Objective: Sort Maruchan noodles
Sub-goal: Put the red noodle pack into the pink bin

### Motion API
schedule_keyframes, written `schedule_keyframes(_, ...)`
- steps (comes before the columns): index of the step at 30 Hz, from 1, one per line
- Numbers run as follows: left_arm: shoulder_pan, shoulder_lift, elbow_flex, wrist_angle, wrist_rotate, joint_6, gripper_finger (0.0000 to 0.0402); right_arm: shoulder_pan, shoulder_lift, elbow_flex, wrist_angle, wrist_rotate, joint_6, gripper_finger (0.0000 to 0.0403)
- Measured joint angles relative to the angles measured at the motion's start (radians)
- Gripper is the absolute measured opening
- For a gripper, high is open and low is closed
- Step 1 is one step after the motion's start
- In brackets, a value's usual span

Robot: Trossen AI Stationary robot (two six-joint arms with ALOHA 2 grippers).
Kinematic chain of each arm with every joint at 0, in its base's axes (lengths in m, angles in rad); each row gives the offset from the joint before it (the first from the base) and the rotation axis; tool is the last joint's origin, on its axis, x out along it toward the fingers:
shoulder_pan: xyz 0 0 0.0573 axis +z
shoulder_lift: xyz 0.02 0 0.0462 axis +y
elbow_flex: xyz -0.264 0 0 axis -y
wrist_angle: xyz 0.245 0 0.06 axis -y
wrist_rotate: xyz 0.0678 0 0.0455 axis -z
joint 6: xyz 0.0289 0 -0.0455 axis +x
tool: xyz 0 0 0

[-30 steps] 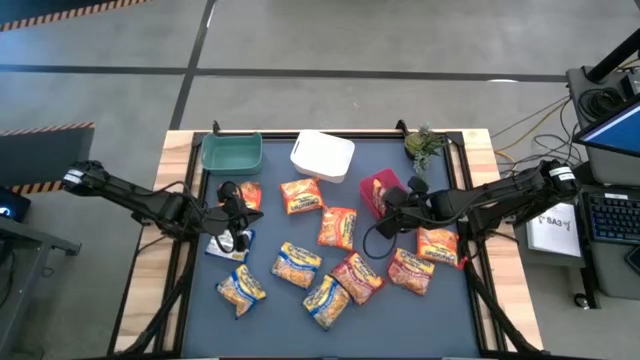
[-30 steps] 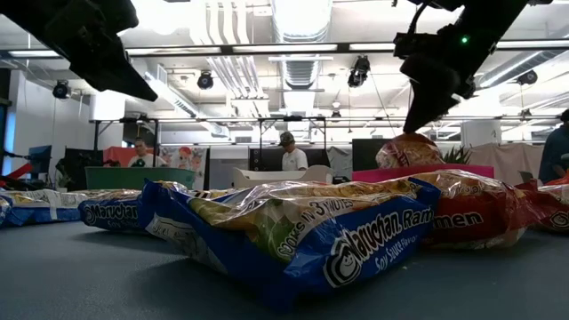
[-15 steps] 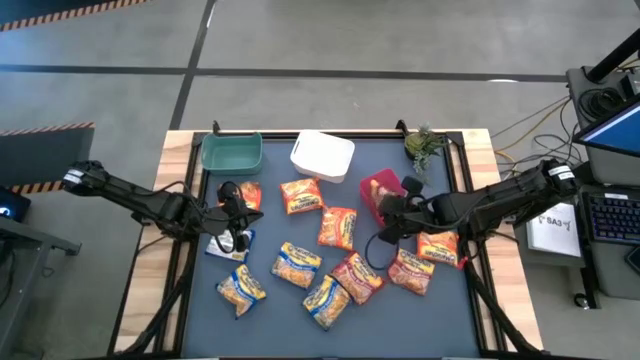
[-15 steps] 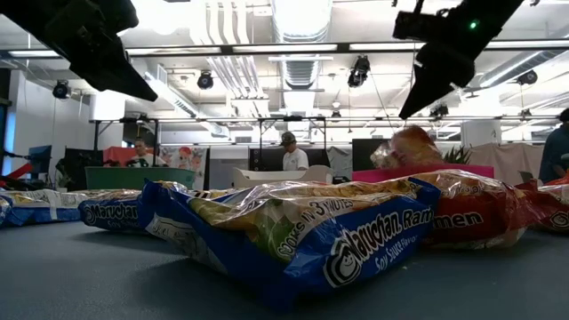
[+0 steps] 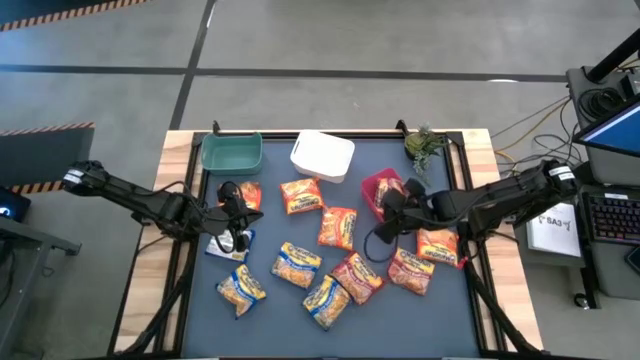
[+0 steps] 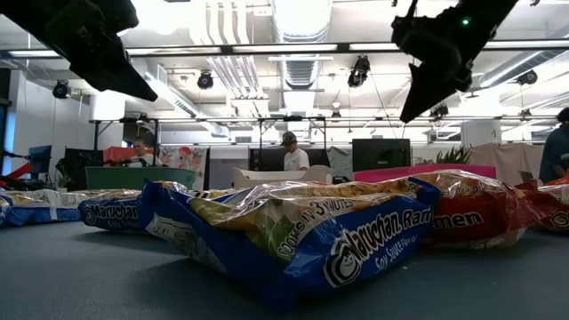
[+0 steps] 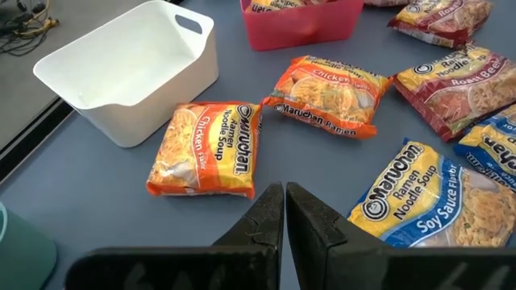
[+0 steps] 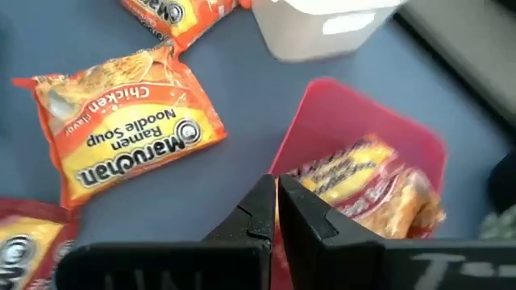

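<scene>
Several Maruchan noodle packets lie flat on the dark mat (image 5: pixel 270 320): orange ones (image 5: pixel 301 195) (image 5: pixel 337 227), red ones (image 5: pixel 357 277), blue ones (image 5: pixel 327 300). One packet (image 8: pixel 363 181) lies inside the red bin (image 5: pixel 372 185), whose rim also shows in the right wrist view (image 8: pixel 322 89). My right gripper (image 8: pixel 276 201) is shut and empty above that bin's near edge (image 5: pixel 388 212). My left gripper (image 7: pixel 285 201) is shut and empty, held above the mat's left part (image 5: pixel 238 215), near an orange packet (image 7: pixel 208 149).
A green bin (image 5: pixel 231 152) and a white bin (image 5: pixel 322 156) stand along the mat's far edge beside the red one. A small plant (image 5: pixel 425 145) stands at the far right corner. Bare mat lies along the near edge. People stand in the room behind (image 6: pixel 289 153).
My right gripper has let go of the packet it held upright over the red bin and has risen a little. The packet has tipped over and dropped into the bin, below its rim in the low view.
</scene>
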Motion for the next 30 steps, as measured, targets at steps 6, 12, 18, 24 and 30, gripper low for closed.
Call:
schedule_keyframes(6, 0.0, 0.0, 0.0, 0.001, 0.0, 0.0, 0.0, -0.105, 0.009, 0.079, -0.062, -0.147, 0.221, 0.0008)
schedule_keyframes(12, 0.0, 0.0, 0.0, 0.002, 0.0, 0.0, 0.0, -0.176, 0.035, 0.146, -0.076, -0.191, 0.33, 0.0008)
schedule_keyframes(18, 0.0, 0.001, 0.0, 0.001, 0.0, 0.0, 0.0, -0.219, 0.131, 0.196, -0.122, -0.193, 0.347, 0.0008)
schedule_keyframes(24, 0.0, 0.003, 0.0, 0.001, 0.0, 0.0, 0.0, -0.262, 0.293, 0.308, -0.286, -0.193, 0.294, 0.0008)
schedule_keyframes(30, 0.0, 0.007, 0.0, 0.001, -0.001, 0.0, 0.0, -0.321, 0.381, 0.392, -0.485, -0.131, 0.355, 0.0012)
